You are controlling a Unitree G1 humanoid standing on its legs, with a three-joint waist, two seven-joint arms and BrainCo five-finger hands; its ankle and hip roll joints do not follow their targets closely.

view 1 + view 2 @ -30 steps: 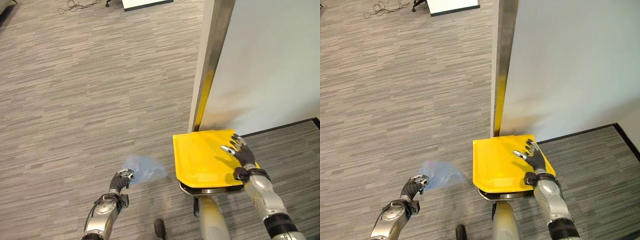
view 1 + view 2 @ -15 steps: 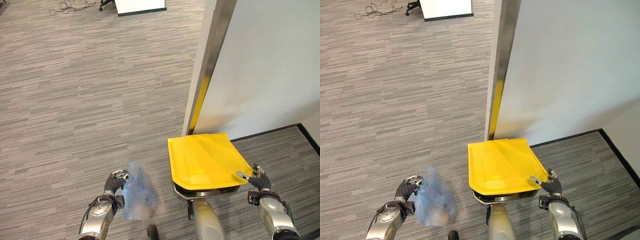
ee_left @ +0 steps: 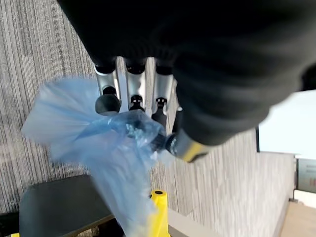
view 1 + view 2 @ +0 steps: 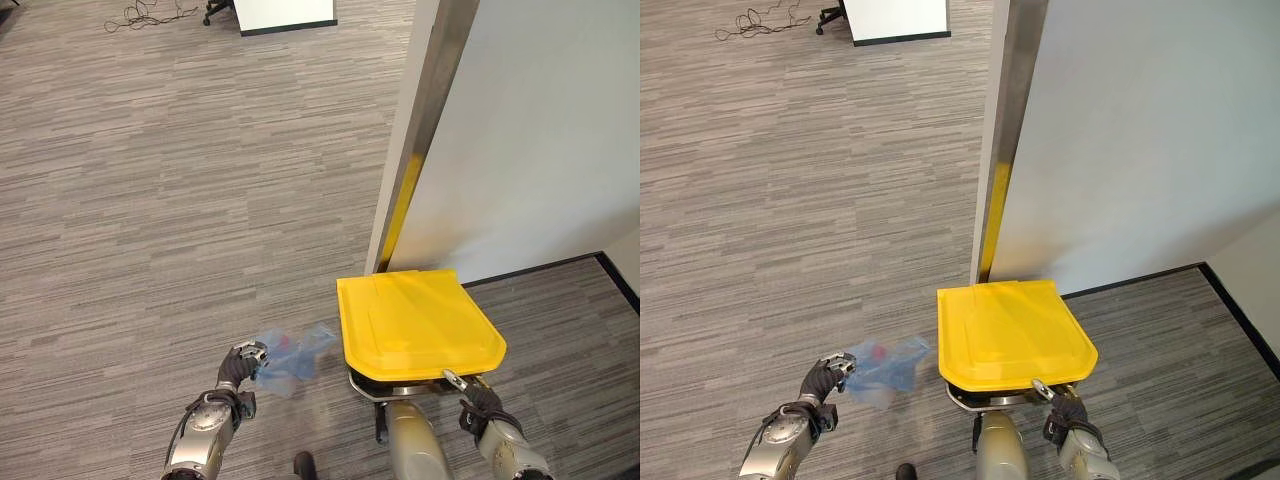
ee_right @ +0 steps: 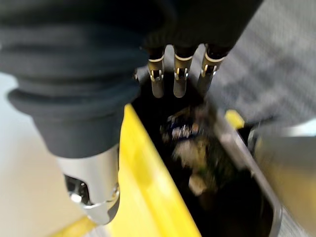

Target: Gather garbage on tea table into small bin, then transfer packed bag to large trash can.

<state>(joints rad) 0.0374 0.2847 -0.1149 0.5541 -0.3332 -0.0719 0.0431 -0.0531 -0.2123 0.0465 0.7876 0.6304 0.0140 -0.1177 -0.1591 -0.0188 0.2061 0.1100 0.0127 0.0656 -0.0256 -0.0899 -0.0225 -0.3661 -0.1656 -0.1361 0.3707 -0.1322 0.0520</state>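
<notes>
A: Why is the left hand (image 4: 238, 364) clenched so tight?

B: Its fingers (image 3: 134, 94) are curled round the gathered neck of the blue plastic garbage bag (image 4: 885, 363), so the load hangs clear of the carpet floor (image 4: 150, 200), just beside the large trash can.

A: And the right hand (image 4: 1060, 405)?

B: It sits at the near edge of the yellow lid (image 4: 415, 322), fingers (image 5: 180, 79) fairly straight and gripping nothing. In its wrist view the lid seems tipped up, with dark rubbish showing inside the bin (image 5: 247, 187), probably to make an opening for the bag.
</notes>
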